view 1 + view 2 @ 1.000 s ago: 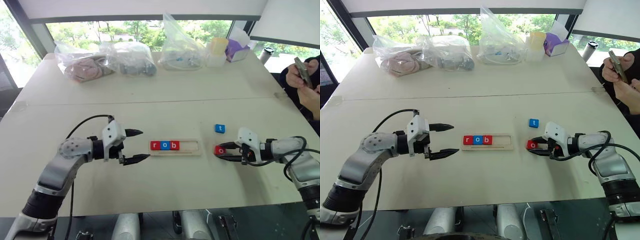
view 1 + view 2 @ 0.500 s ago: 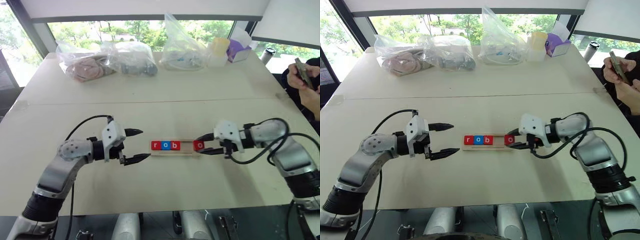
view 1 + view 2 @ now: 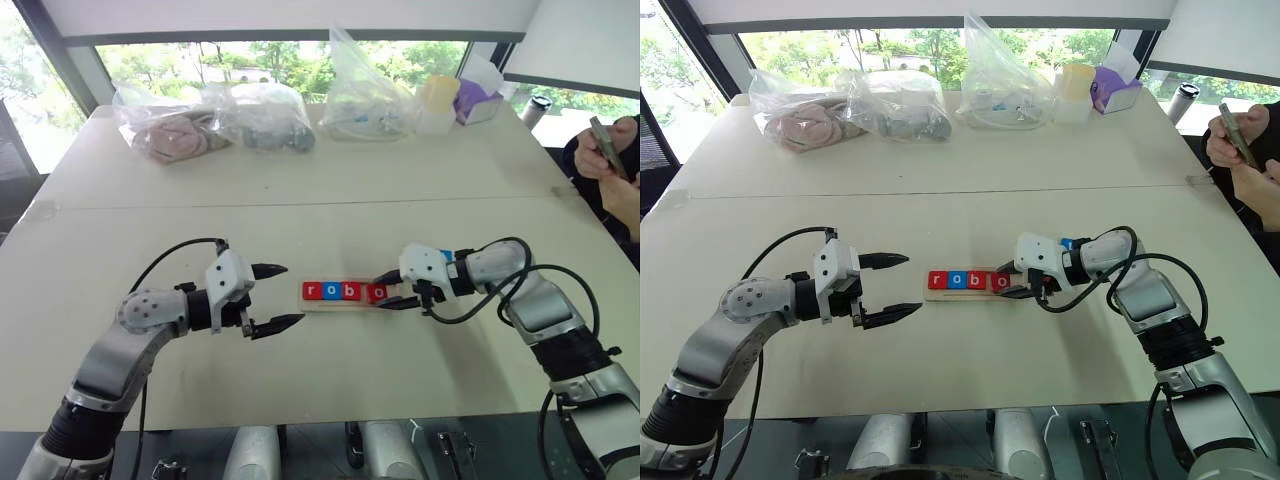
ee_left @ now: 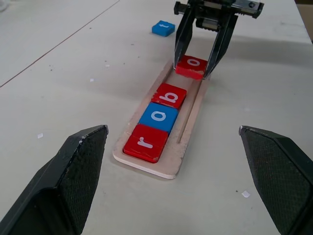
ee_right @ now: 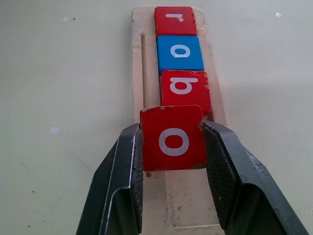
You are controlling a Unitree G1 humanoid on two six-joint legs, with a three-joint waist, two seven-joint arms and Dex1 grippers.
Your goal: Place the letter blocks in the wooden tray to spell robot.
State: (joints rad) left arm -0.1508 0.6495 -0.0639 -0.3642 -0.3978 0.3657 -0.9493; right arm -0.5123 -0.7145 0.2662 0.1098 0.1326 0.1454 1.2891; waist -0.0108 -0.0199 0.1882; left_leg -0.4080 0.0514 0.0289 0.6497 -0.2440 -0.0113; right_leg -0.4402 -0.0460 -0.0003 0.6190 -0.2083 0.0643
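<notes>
1. The wooden tray (image 4: 188, 128) lies flat near the middle of the surface (image 3: 330, 380), with three letter blocks in a row from its left end: a red "r" block (image 4: 145, 142), a blue "o" block (image 4: 158, 117) and a red "b" block (image 4: 168, 95), each touching the next.
2. A second red "o" block (image 5: 173, 137) is over the tray just beside the "b" block, pinched between the jaws of the right gripper (image 3: 390, 290); whether it rests on the tray floor is unclear.
3. The blue "t" block (image 4: 163, 28) lies on the surface beyond the tray's right end, apart from it.
4. The left gripper (image 3: 277, 297) hovers just off the tray's left end, jaws spread wide and holding nothing.
5. Far behind the tray, clear plastic bags (image 3: 215, 118) sit along the surface's back edge.
</notes>
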